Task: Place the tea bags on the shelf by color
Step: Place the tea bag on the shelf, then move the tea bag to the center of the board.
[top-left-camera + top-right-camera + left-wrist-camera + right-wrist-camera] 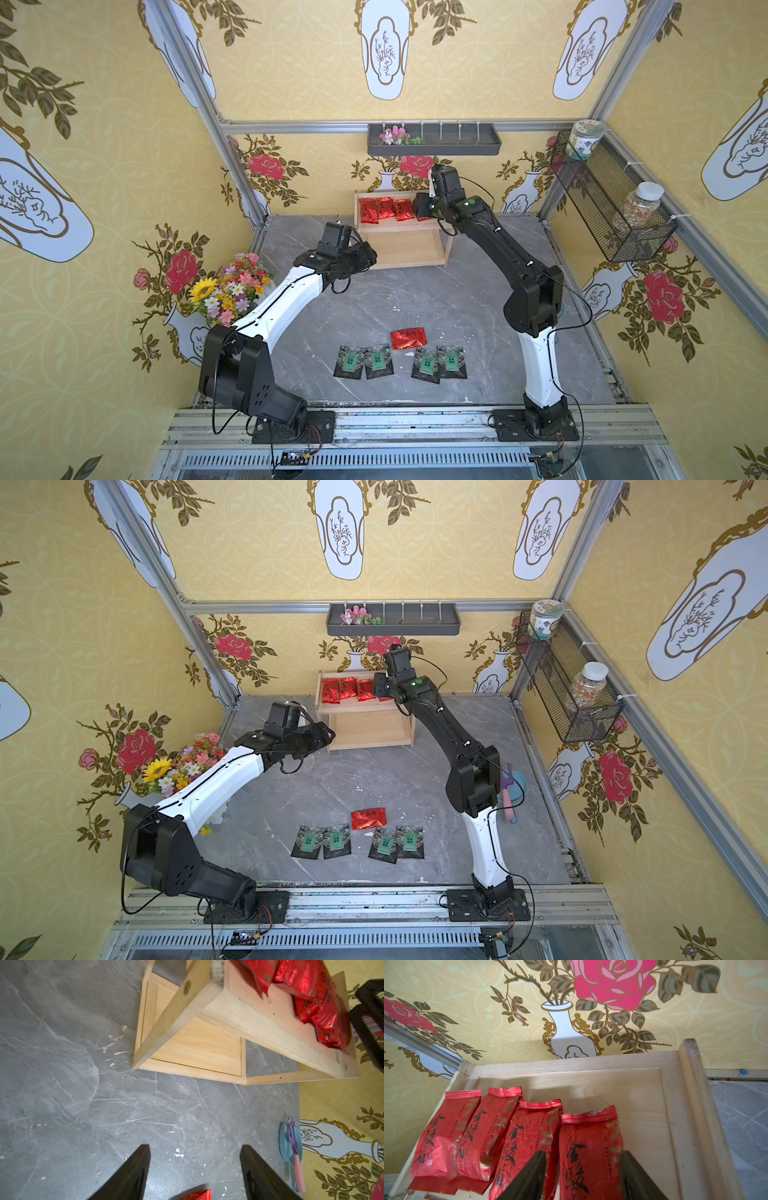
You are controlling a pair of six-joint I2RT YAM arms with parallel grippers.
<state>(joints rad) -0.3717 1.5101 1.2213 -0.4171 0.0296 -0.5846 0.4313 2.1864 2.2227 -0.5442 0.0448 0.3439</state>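
The light wooden shelf (407, 249) stands against the back wall. Several red tea bags (467, 1130) lie side by side on its top tier. My right gripper (582, 1152) hovers over that tier, open, its fingers either side of the rightmost red bag (589, 1126), which lies flat. In both top views this gripper (422, 208) hides most of that bag. My left gripper (195, 1146) is open and empty above the floor, by the shelf's left front corner (197, 1047). One red tea bag (408, 338) and several black tea bags (350, 362) lie near the table's front.
A flower bouquet (228, 286) stands at the left wall behind my left arm. A dark grey wall tray (434, 139) hangs above the shelf. A black wire basket (611, 208) with jars hangs on the right wall. A blue shovel (513, 789) lies by the right arm.
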